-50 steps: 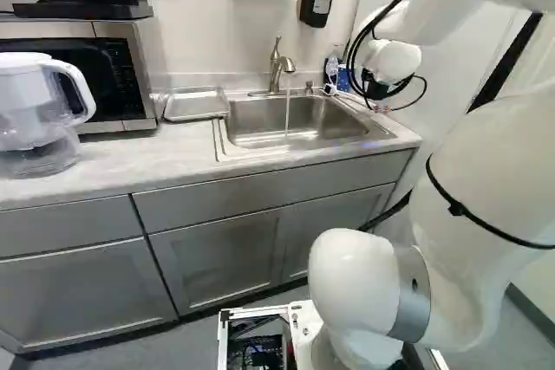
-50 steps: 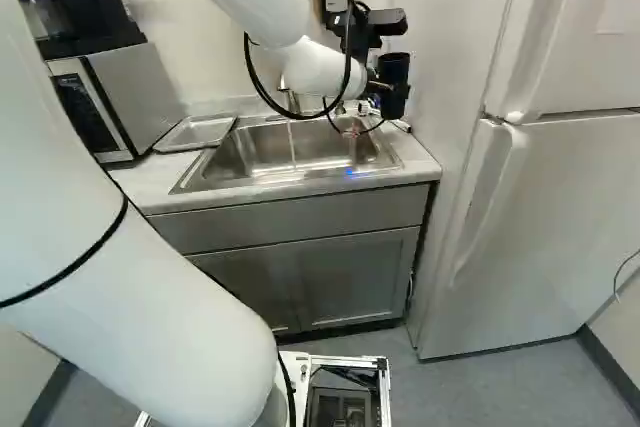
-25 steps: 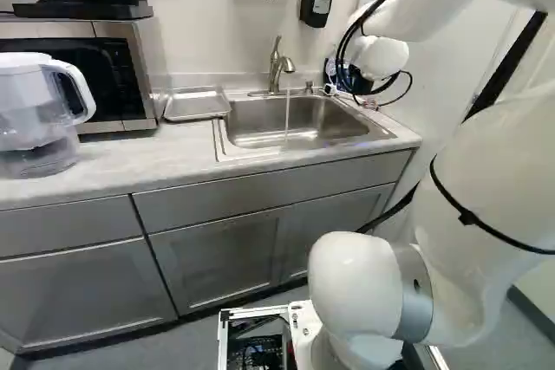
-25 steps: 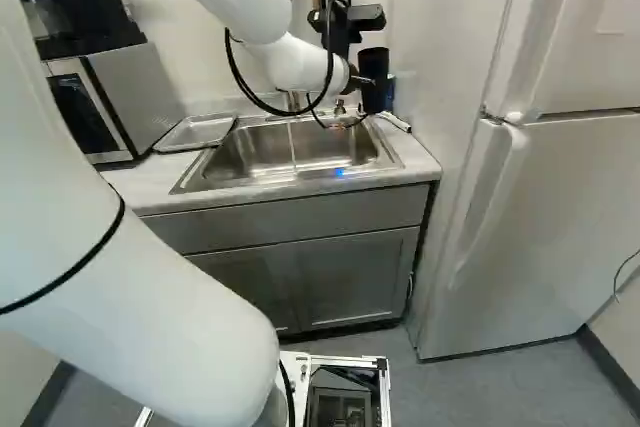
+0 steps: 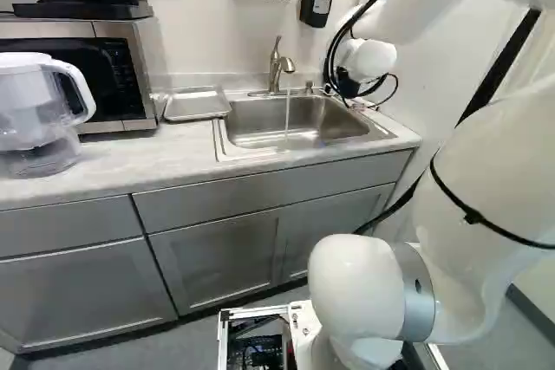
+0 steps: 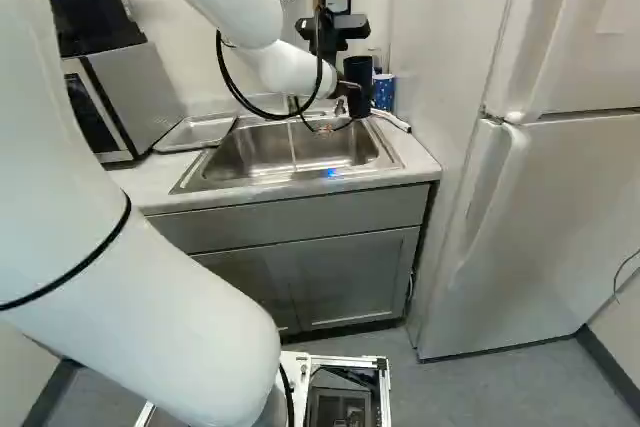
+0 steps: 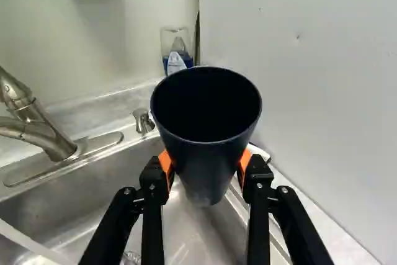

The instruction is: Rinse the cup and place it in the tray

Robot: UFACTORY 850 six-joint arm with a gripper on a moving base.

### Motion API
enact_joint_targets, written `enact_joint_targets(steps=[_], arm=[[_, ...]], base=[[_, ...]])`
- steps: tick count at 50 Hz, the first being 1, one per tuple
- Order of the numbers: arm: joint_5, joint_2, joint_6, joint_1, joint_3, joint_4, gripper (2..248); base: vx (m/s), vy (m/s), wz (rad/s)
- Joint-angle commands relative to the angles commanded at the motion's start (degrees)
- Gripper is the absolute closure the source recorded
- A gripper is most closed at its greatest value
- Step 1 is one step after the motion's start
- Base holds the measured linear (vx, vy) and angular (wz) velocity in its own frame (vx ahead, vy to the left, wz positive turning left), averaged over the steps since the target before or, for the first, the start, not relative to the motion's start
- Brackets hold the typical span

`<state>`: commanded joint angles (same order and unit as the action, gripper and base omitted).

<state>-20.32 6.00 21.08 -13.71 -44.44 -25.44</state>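
1. The arm [image 6: 180, 307] has swung its wrist leftward in both base views, carrying the cup along in its grip; the base has not moved.
2. The sink [image 5: 247, 132] fills the upper middle of the left base view, with the tray [image 5: 196, 105] just beside it, on the side away from the cup.
3. The gripper [image 7: 206, 162] is clamped on the cup, its orange pads [image 7: 165, 163] pressing opposite walls.
4. The cup [image 6: 358, 85] sits upper right of centre in the right base view, roughly upright, mouth up, its long axis across the gripper's reach.
5. What matters next: the running water [image 5: 287, 114] falls from the faucet [image 5: 276, 67] to the cup's left in the right base view. Rinsing likely needs a leftward, lowering move, then a tilt; the rim could knock the spout.
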Motion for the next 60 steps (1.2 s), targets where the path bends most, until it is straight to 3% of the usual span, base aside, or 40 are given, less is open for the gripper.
enact_joint_targets(steps=[21,49,60], arm=[[3.6,-1.99,0.0,0.17,0.76,0.44,129],[8.43,-0.95,0.0,3.51,2.28,3.54,129],[11.37,-0.89,0.0,3.67,2.34,4.97,129]], base=[[0.0,0.0,0.0],[0.0,0.0,0.0],[0.0,0.0,0.0]])
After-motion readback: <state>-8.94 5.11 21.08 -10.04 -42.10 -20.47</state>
